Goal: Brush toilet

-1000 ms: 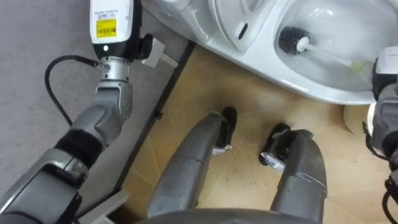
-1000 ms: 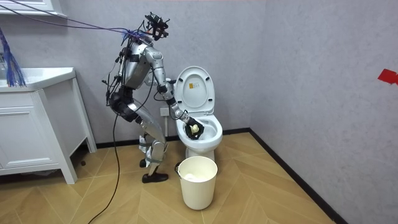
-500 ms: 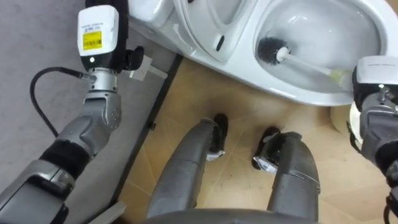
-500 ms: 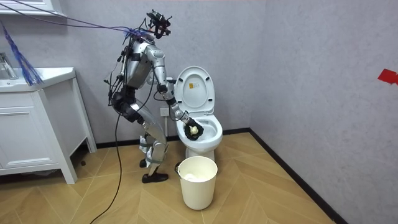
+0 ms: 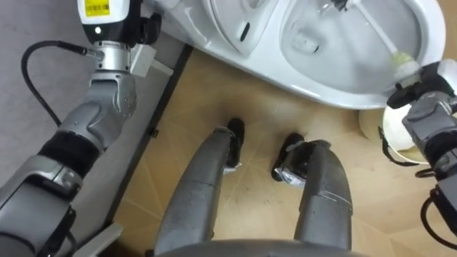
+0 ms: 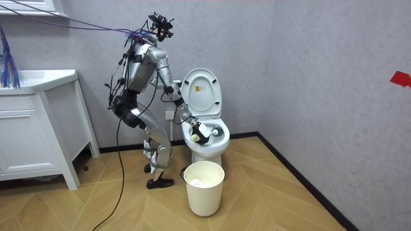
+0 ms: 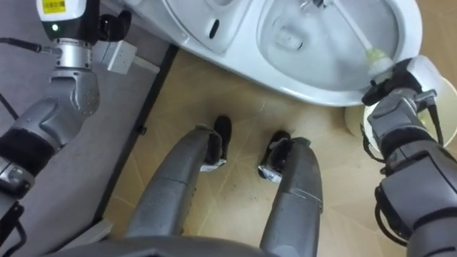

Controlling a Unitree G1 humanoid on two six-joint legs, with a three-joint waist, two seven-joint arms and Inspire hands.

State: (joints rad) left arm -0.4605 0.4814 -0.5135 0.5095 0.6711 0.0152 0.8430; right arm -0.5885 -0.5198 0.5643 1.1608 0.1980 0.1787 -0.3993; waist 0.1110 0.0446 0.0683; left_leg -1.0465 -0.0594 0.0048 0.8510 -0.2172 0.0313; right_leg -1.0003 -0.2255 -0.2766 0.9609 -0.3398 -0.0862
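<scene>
I stand bent over a white toilet [image 5: 335, 96] with its lid [image 6: 201, 93] up. My right hand [image 5: 421, 86] is at the bowl's near right rim, shut on the yellow-green grip [image 5: 400, 63] of a toilet brush. The brush's white handle [image 5: 371, 32] slants up and left into the bowl. Its dark head [image 5: 335, 4] is cut by the view's top edge. In the room view the right hand [image 6: 200, 131] sits over the bowl. My left hand [image 5: 103, 18] is raised at the top left, beside the toilet's tank.
A cream waste bin [image 6: 204, 186] stands on the wooden floor just in front of the toilet, by my right side. A white socket box [image 5: 143, 58] is on the grey wall by my left arm. A white cabinet [image 6: 32, 141] stands at the room view's left.
The brush has swung in the bowl: its head went toward the far side and its handle now slants more steeply. The eye view has shifted too. My left arm stays raised.
</scene>
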